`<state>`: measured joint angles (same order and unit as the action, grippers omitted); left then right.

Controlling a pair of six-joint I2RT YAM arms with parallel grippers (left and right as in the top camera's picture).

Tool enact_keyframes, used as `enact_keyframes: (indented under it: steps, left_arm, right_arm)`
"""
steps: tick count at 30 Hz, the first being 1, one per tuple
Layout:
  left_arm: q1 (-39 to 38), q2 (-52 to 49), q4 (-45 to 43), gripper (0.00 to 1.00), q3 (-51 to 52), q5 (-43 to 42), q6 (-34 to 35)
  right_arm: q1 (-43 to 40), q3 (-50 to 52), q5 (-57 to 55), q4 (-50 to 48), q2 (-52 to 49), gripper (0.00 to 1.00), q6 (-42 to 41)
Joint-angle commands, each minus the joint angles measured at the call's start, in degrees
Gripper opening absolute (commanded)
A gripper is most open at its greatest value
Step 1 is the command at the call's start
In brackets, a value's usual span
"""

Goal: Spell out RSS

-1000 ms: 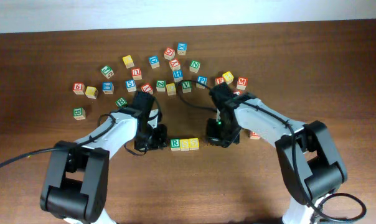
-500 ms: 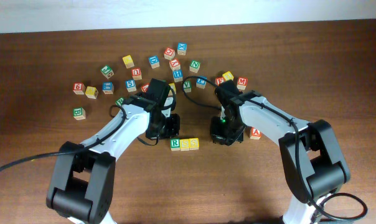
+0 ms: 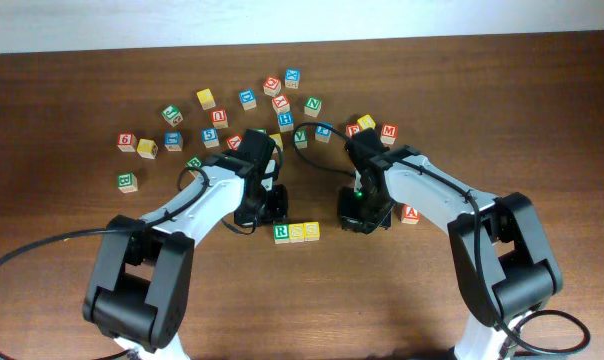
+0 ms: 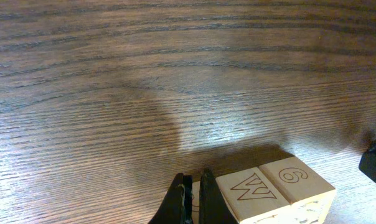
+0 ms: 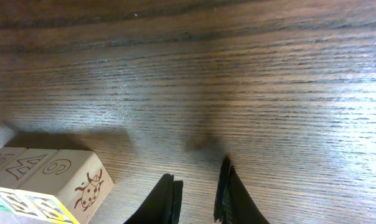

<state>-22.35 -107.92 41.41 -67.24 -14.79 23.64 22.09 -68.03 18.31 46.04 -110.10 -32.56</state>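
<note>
At the left, a lone green cube (image 3: 127,182) sits toward the left edge of the table (image 3: 542,90), apart from the others; a loose scatter of cubes (image 3: 247,98) with letters on them spreads across the far half of the table, from left of centre to right of centre.

Next comes the left gripper (image 3: 266,207), low over the wood near the middle of the table; in its wrist view the left gripper (image 4: 192,199) has its fingers pressed together with nothing between them; two bare wooden cube sides, one carved with a W, lie just beside its right finger, and we cannot tell whether they touch.

Just right of it the word stands as a straight row, about midway between the left and right edges and nearer the front edge than the scatter: the R cube (image 3: 281,233), green-faced, then the first S cube (image 3: 296,232), then the second S cube (image 3: 311,231), both yellow, all three side by side and touching.

Further right, clear of the row, sits the right gripper (image 3: 357,220); its wrist view shows the fingers (image 5: 166,199) a narrow gap apart, gripping nothing; the row's end, with an animal picture, lies off to its left.

A red A cube (image 3: 410,213) lies just right of that gripper, on the near side of its arm.
</note>
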Motion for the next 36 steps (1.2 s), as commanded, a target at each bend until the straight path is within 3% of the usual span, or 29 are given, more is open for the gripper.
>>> enact_keyframes:
  steps: [1,8,11,13,17,22,36]
  left_arm:
    - [0.00,-0.42,0.07,0.00,-0.31,-2.60,0.50]
    - [2.45,-0.39,1.31,0.00,-3.63,0.81,0.31]
    - [9.46,-0.39,13.05,0.00,-8.83,0.68,0.28]
    - [7.82,-0.39,19.26,0.00,-5.57,0.55,-0.96]
    - [1.84,-0.50,11.67,0.00,2.19,-1.53,2.51]
    - [1.70,-0.50,6.71,0.00,2.29,-2.38,2.43]
    - [1.70,-0.50,3.58,0.00,2.29,-4.55,2.43]
  right_arm:
    - [-0.50,0.26,-2.47,-0.81,-0.90,0.15,0.59]
    - [-0.24,0.26,-2.29,-0.79,-0.90,0.15,0.59]
    - [0.04,0.28,-2.32,-0.50,-0.90,0.15,0.59]
    - [1.81,0.59,-2.36,-0.90,-0.90,0.15,0.55]
    - [5.01,0.59,-2.27,-3.43,-0.90,0.15,0.52]
    - [6.14,0.59,0.39,-4.33,-0.90,0.15,-0.94]
    - [6.14,0.59,2.51,-5.38,-0.90,0.15,-0.96]
